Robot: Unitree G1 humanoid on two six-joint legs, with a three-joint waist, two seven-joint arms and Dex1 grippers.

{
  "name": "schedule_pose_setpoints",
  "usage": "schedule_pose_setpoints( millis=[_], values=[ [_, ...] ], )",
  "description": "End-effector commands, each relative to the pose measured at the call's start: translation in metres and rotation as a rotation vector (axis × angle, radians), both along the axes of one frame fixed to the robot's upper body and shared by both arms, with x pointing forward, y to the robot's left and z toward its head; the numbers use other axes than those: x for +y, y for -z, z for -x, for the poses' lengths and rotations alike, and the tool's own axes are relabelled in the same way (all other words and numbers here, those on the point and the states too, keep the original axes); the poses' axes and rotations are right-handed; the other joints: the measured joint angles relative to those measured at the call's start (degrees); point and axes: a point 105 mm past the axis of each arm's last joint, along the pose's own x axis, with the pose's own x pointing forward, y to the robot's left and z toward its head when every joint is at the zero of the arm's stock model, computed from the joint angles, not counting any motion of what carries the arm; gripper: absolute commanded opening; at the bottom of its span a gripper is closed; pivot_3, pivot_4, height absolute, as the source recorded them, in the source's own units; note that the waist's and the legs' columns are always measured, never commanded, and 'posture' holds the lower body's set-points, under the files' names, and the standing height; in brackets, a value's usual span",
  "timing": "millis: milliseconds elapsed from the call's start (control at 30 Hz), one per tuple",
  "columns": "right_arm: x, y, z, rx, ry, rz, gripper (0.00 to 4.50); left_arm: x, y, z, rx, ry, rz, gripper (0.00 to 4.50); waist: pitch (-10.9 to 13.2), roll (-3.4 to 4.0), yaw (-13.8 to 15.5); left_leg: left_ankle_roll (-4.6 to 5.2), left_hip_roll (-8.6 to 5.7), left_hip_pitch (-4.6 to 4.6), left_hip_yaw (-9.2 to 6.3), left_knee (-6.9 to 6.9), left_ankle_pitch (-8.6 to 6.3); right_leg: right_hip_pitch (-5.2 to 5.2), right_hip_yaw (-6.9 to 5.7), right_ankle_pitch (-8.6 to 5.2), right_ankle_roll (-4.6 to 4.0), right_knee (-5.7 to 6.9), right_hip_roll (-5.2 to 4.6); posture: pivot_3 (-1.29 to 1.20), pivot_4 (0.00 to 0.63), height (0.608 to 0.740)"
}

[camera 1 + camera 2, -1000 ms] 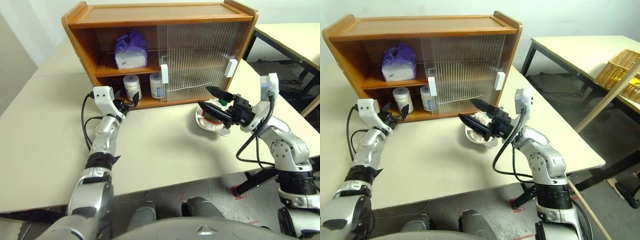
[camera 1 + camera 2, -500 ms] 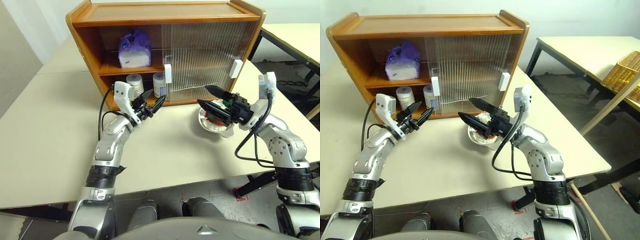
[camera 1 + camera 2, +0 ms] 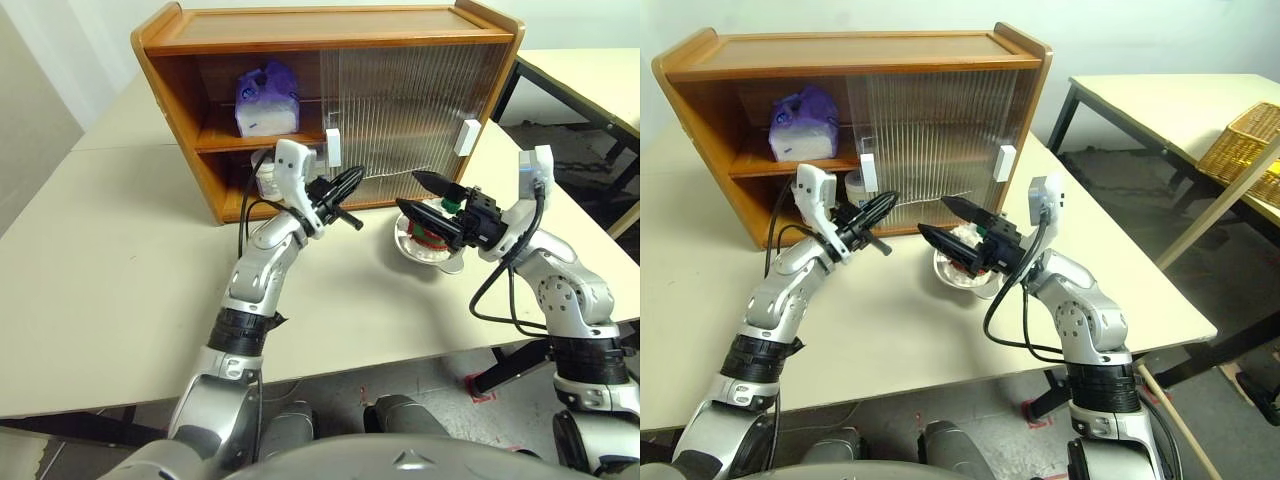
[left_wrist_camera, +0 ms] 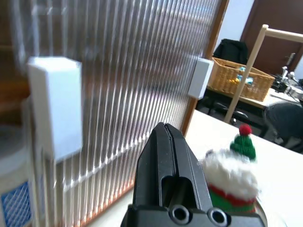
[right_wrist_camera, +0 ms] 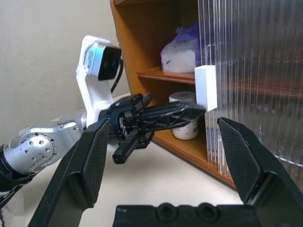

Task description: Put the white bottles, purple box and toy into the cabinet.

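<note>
1. My left gripper has its jaws pressed together on nothing and hangs in front of the cabinet.
2. My right gripper has its jaws spread wide, just above the steel bowl.
3. The toy sits upright in that bowl on the worktop, nearer my right arm.
4. The purple box lies on the cabinet's shelf; two white bottles stand below.
</note>
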Motion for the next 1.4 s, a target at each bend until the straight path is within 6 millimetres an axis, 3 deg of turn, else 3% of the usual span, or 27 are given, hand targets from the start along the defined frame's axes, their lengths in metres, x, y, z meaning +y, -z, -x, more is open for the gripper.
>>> schedule_pose_setpoints(
  millis=[33,400,733,1067,1400],
  values=[
    [0.0,0.0,0.001,-0.012,0.005,0.012,4.5,-0.004,0.001,-0.012,-0.007,-0.078,-0.007,0.02,0.0,0.0,0.0,0.01,0.0,0.01,0.0,0.01,0.0,0.02,0.0,0.0,0.0,0.0,0.0,-0.16,0.017,0.74],
    [-0.002,-0.001,0.001,-0.016,0.011,0.019,4.5,0.016,0.008,-0.032,-0.026,-0.38,0.007,0.02,0.0,-0.01,-0.4,0.03,-0.06,0.05,0.04,0.02,0.02,0.06,0.0,-0.01,0.1,-0.02,0.04,-0.16,0.02,0.74],
    [-0.001,-0.001,0.001,-0.013,0.004,0.02,4.5,0.051,0.002,-0.03,-0.072,-0.586,0.035,0.02,0.1,-0.05,-1.0,0.14,-0.3,0.2,0.06,0.05,0.08,0.23,0.06,-0.02,0.3,-0.07,0.01,-0.15,0.026,0.74],
    [0.002,0.001,0.001,-0.008,-0.013,0.019,4.5,0.097,0.002,-0.018,-0.054,-0.775,0.06,0.02,0.3,-0.16,-1.3,0.05,-0.42,0.78,0.11,-0.24,0.03,0.61,0.03,-0.16,0.08,-0.09,0.07,-0.13,0.027,0.74],
    [0.006,0.001,-0.002,-0.007,-0.04,0.017,4.5,0.158,0.01,-0.006,-0.016,-0.97,0.047,0.02,0.3,-0.16,-1.2,-0.06,-0.36,0.86,0.09,-0.4,-0.04,0.6,0.02,-0.29,-0.07,-0.07,0.1,-0.11,0.025,0.74]
  ],
)
